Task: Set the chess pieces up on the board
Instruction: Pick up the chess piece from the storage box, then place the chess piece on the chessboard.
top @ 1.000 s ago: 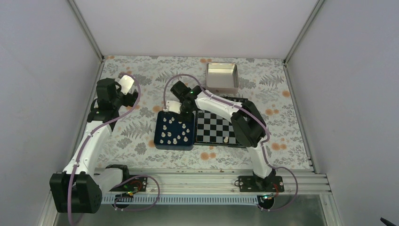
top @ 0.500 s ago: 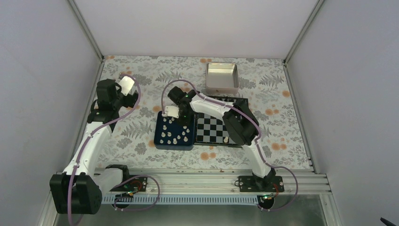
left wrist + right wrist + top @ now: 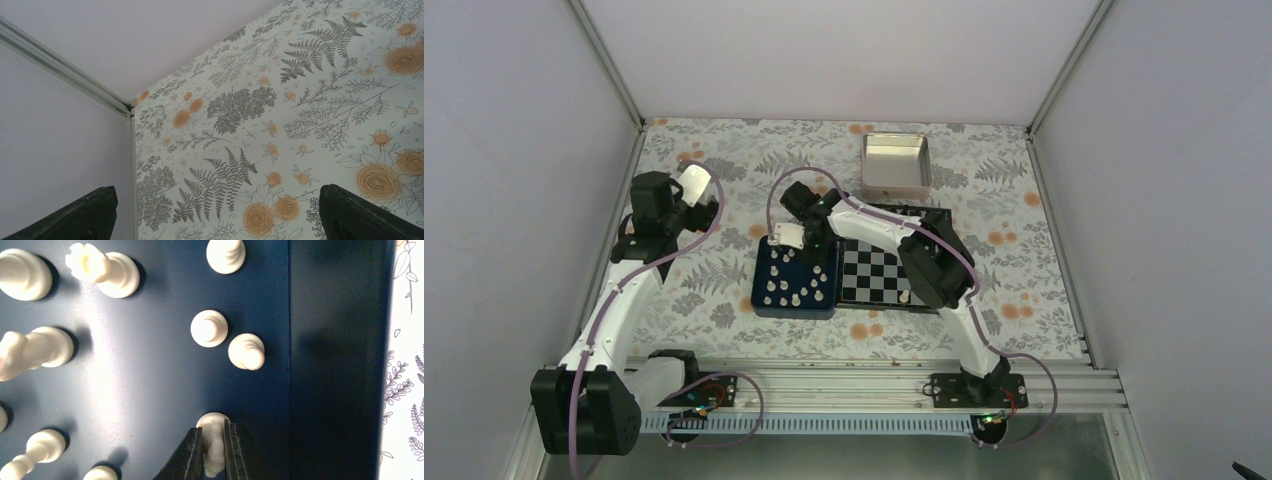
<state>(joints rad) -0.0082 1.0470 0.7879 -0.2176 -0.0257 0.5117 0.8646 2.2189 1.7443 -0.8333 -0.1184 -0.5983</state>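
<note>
Several white chess pieces (image 3: pixel 789 280) lie and stand in a dark blue tray (image 3: pixel 759 308), left of the chequered board (image 3: pixel 876 270). One white piece (image 3: pixel 905 296) stands on the board's near edge. My right gripper (image 3: pixel 213 432) reaches down into the tray's far right part and is shut on a small white piece (image 3: pixel 212 421) near the tray wall; the top view shows this gripper (image 3: pixel 811 250) there. Two other pieces (image 3: pixel 209 328) (image 3: pixel 246 351) stand just left of it. My left gripper (image 3: pixel 216 189) is open and empty, held over the flowered cloth at the far left.
A silver tin (image 3: pixel 896 163) sits at the back behind the board. White walls with metal corner posts (image 3: pixel 65 75) enclose the table. The tray's raised back wall (image 3: pixel 340 365) runs close beside the held piece.
My right gripper moved a little further down into the tray, then closed its jaws on a white piece. The left arm barely shifted.
</note>
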